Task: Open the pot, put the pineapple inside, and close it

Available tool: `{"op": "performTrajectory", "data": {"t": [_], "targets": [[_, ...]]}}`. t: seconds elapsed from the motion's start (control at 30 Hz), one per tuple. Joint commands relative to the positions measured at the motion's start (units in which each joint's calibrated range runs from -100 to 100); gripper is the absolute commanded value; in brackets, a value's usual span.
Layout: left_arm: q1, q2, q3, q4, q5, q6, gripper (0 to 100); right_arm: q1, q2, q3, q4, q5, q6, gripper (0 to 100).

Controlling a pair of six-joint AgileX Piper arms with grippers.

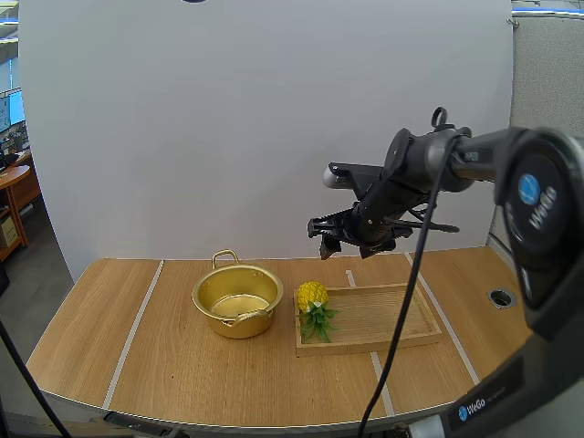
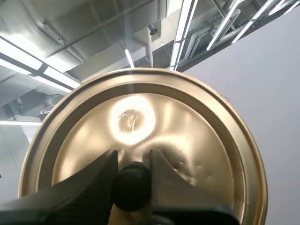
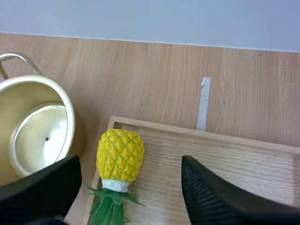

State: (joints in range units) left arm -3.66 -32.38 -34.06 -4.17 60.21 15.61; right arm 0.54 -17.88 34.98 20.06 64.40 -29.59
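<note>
The golden pot [image 1: 237, 301] stands lidless on the table, empty inside, its bowl also visible as the pot [image 3: 33, 136] beside the tray. A small yellow pineapple [image 1: 313, 306] with green leaves lies at the left end of the wooden tray [image 1: 383, 319], just right of the pot. My right gripper [image 1: 342, 242] hovers open above the tray's left part. From the right wrist view its gripper [image 3: 129, 162] looks down on the pineapple [image 3: 119, 154], which lies on the tray [image 3: 225, 154]. My left gripper [image 2: 132, 157] is shut on the black knob [image 2: 132, 185] of the golden lid [image 2: 140, 122], held up in the air.
White tape strips [image 1: 137, 328] run across the wooden table. A round hole [image 1: 502, 297] sits near the table's right edge. A white wall backs the table.
</note>
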Motion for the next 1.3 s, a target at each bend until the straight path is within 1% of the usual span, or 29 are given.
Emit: {"op": "performTrajectory", "data": {"t": [0.0, 0.1, 0.2, 0.33, 0.43, 0.5, 0.57, 0.8, 1.0, 1.27], "targets": [[-0.10, -0.2, -0.4, 0.2, -1.9, -0.6, 0, 0.1, 1.5, -1.6, 0.2, 0.6, 1.0, 100], [-0.10, -0.2, -0.4, 0.2, -1.9, -0.6, 0, 0.6, 3.5, -2.0, 0.1, -0.1, 1.0, 100], [-0.10, -0.2, -0.4, 0.2, -1.9, -0.6, 0, 2.4, 4.7, -2.0, -2.5, -1.2, 3.2, 100], [-0.10, -0.2, -0.4, 0.2, -1.9, -0.6, 0, 5.8, 6.2, -2.0, -8.8, -4.8, 9.1, 100], [-0.10, -0.2, -0.4, 0.2, -1.9, -0.6, 0, 8.1, 7.2, -2.0, -15.0, -6.6, 14.5, 100], [-0.10, -0.2, -0.4, 0.2, -1.9, -0.6, 0, 9.0, 7.7, -2.0, -18.4, -7.4, 18.4, 100], [-0.10, -0.2, -0.4, 0.2, -1.9, -0.6, 0, 9.5, 8.4, -2.0, -20.4, -7.6, 20.5, 100], [-0.10, -0.2, -0.4, 0.2, -1.9, -0.6, 0, 9.6, 11.7, -2.2, -20.4, -8.7, 21.5, 100], [-0.10, -0.2, -0.4, 0.2, -1.9, -0.6, 0, 9.6, 15.4, -5.3, -20.4, -8.2, 21.8, 100], [-0.10, -0.2, -0.4, 0.2, -1.9, -0.6, 0, 9.6, 16.3, -6.3, -20.4, -7.7, 21.9, 100]]}}
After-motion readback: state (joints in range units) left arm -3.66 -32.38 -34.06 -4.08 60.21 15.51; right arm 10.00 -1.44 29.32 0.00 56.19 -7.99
